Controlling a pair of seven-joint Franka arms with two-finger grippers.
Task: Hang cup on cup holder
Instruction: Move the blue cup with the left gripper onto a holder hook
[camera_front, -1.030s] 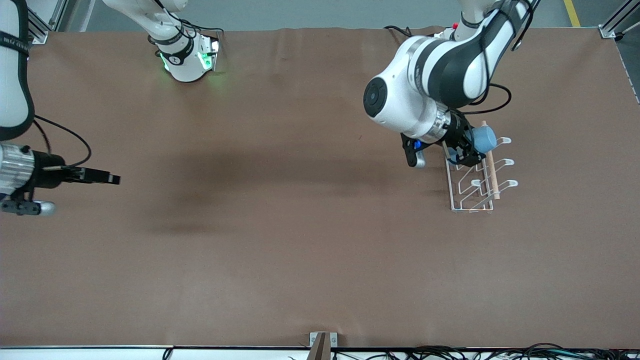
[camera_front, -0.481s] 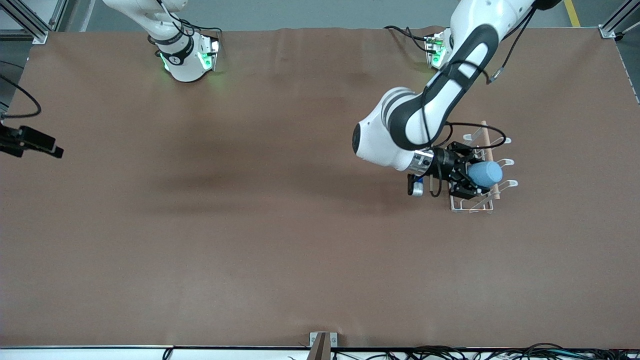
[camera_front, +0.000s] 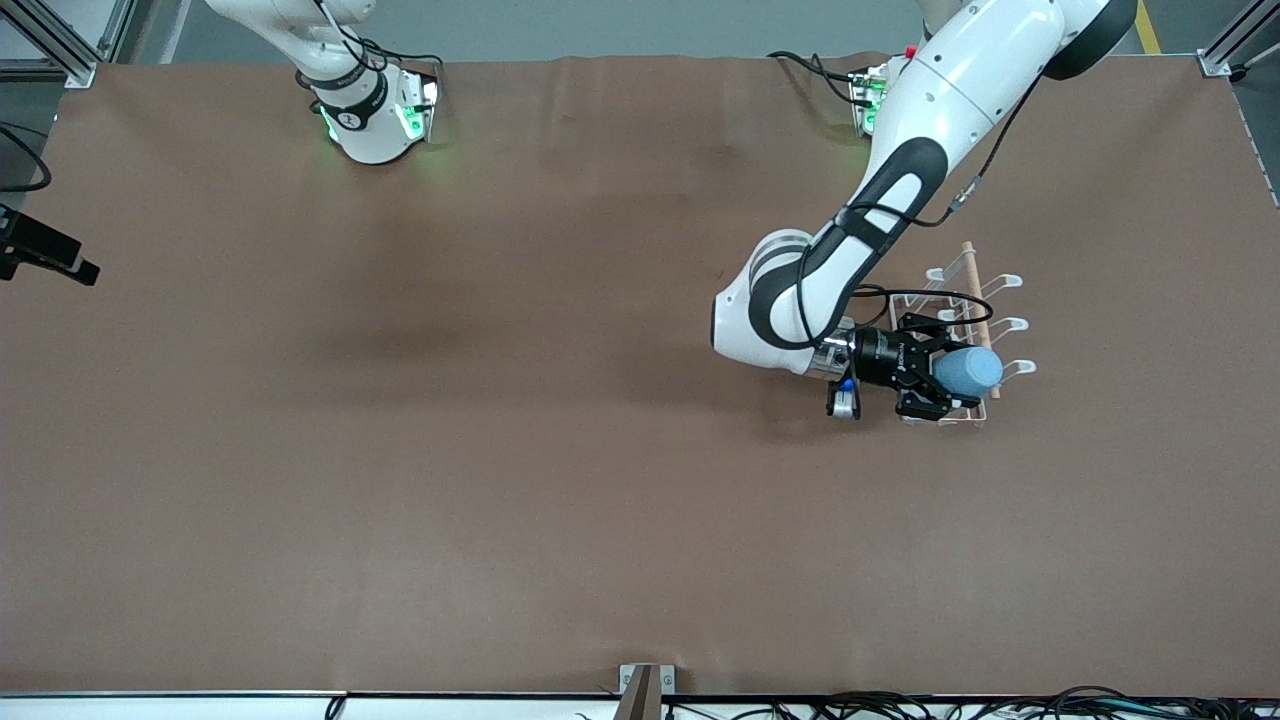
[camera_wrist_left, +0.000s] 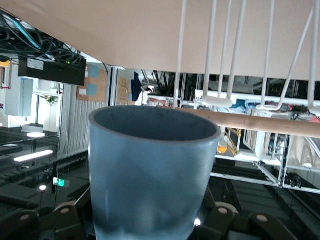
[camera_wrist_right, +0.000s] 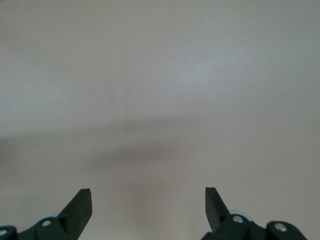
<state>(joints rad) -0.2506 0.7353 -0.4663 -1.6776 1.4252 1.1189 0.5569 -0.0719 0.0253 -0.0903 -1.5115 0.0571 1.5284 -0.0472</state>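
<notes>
A wide brown table (camera_front: 500, 480) fills the front view, with two white robot arms based along its farther edge. The left arm reaches down over its own end of the table. The right arm waits off to the side, only a dark piece of it showing at the picture's edge.

The white wire cup holder (camera_front: 962, 340) stands on the table toward the left arm's end: a rectangular base, looped upturned prongs and a light wooden rod (camera_front: 978, 310) along the top.

The left gripper (camera_front: 935, 385) hangs over the end of the rack nearer the front camera, its black fingers clenched around the small light-blue matte cup (camera_front: 968, 370). The cup is carried upside down, mouth pointing down at the rack. In the left wrist view the cup (camera_wrist_left: 150, 170) fills the foreground, its open rim facing the wooden rod (camera_wrist_left: 260, 122) and the white prongs (camera_wrist_left: 217, 100).

The right gripper (camera_wrist_right: 148, 210) is released, its fingers spread wide over bare table, holding nothing.

The step in hand appears to be lining the cup up with a prong. The next move likely calls for easing the open mouth over one upturned prong, then letting go.
</notes>
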